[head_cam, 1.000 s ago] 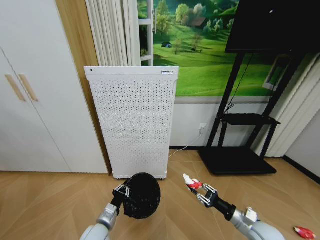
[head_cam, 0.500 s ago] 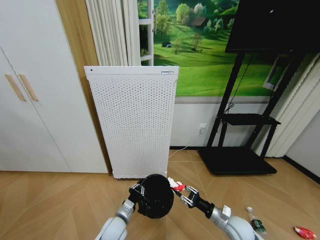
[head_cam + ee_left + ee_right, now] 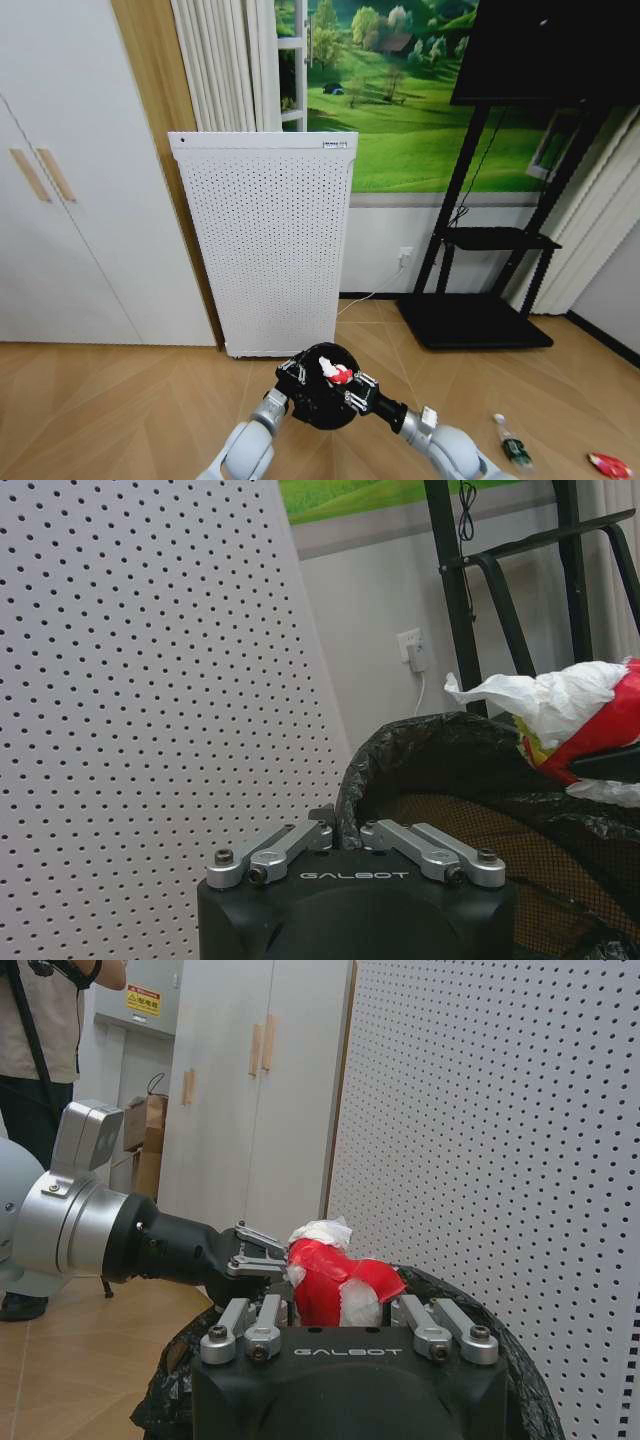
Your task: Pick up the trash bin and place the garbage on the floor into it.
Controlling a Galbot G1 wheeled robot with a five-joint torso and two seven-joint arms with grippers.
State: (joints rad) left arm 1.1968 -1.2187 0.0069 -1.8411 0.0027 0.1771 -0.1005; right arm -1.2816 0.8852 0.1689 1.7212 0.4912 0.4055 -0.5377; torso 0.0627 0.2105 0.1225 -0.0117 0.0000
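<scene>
Now we are at the drop: our left gripper holds the trash bin up off the floor, its fingers pinched on the liner-covered rim, and our right gripper carries the crumpled red-and-white wrapper right over the bin's mouth. Those right fingers are closed around the wrapper, which bulges between them in the right wrist view. We judge the next move calls only for spreading those fingers so the wrapper falls inside, while the left hand keeps the bin steady beneath. Two more pieces wait on the floor well off to our right: a small bottle and a red scrap.
</scene>
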